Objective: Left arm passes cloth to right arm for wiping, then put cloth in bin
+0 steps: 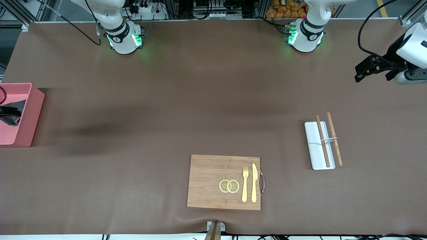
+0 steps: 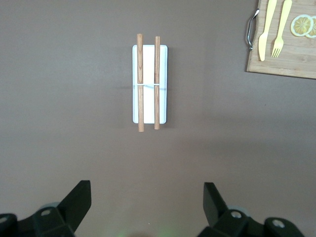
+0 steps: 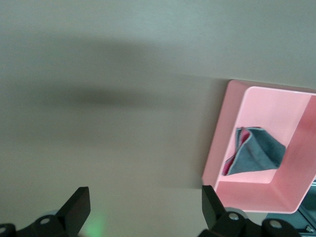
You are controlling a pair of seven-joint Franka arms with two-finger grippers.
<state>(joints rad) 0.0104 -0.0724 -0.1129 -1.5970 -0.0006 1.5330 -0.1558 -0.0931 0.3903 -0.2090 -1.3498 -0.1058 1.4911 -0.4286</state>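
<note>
1. Bin (image 1: pixel 28 115) at the right arm's end of the table, at the table's edge; pink, straight walls, open top.
2. Cloth (image 3: pixel 256 150) lies inside the bin, crumpled on the floor against one wall; grey side up, pink-red edge showing along a fold. In the front view only a dark patch shows inside the bin, too unclear to make out.
3. Right gripper (image 3: pixel 143 210): fingers spread wide, nothing between them. Right wrist view looks down at bare table beside the bin. Gripper itself shows only in part in the front view.
4. Left gripper (image 2: pixel 147 202) up in the air over the left arm's end of the table, well apart from everything; jaws wide open, empty. Arm waits.
5. Tray (image 1: pixel 315 150), white, rectangular, toward the left arm's end. Two wooden sticks (image 1: pixel 323 141) lie lengthwise across it, side by side; both overhang the tray's ends, and a thin white piece crosses between them at mid-length. In the front view one stick lies on the tray, the other along its edge.
6. Board (image 1: pixel 206 183), wooden, with a metal handle (image 1: pixel 262 183), nearest the front camera, mid-table. On it: two lemon slices (image 1: pixel 229 186) touching each other, then a yellow fork (image 1: pixel 245 184) and yellow knife (image 1: pixel 254 182) just beside, parallel, toward the handle end.
</note>
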